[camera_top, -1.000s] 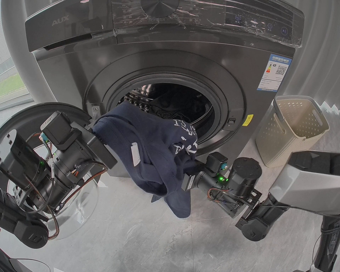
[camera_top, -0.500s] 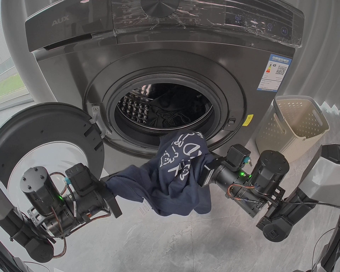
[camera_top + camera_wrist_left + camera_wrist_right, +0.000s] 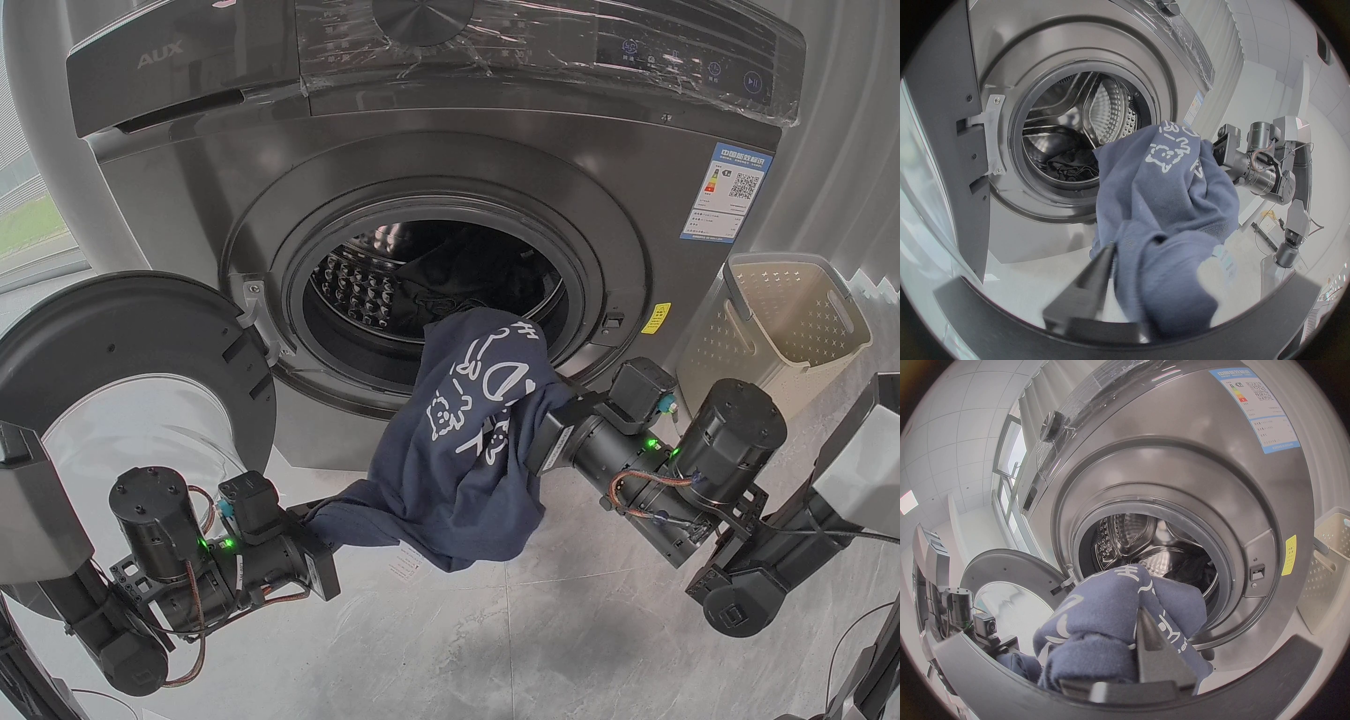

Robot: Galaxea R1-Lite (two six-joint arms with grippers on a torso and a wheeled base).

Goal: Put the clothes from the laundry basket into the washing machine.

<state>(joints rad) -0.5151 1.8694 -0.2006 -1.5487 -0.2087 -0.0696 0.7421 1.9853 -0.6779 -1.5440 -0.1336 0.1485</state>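
My right gripper (image 3: 542,429) has raised the navy sweatshirt (image 3: 469,422) to the washing machine (image 3: 525,141) mouth while my left gripper (image 3: 317,525) sank low. Both are clamped on its cloth. Next I push it into the drum (image 3: 370,281), then release

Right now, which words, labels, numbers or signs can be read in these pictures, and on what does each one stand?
Detergent drawer: a maker's mark in capitals, left unquoted.
Blue-edged label on the washing machine front: print and a code square, too small to read.
Yellow sticker beside the door opening: too small.
Control panel: icons, blurred under film.
Navy garment: white drawn marks, creased, unreadable.
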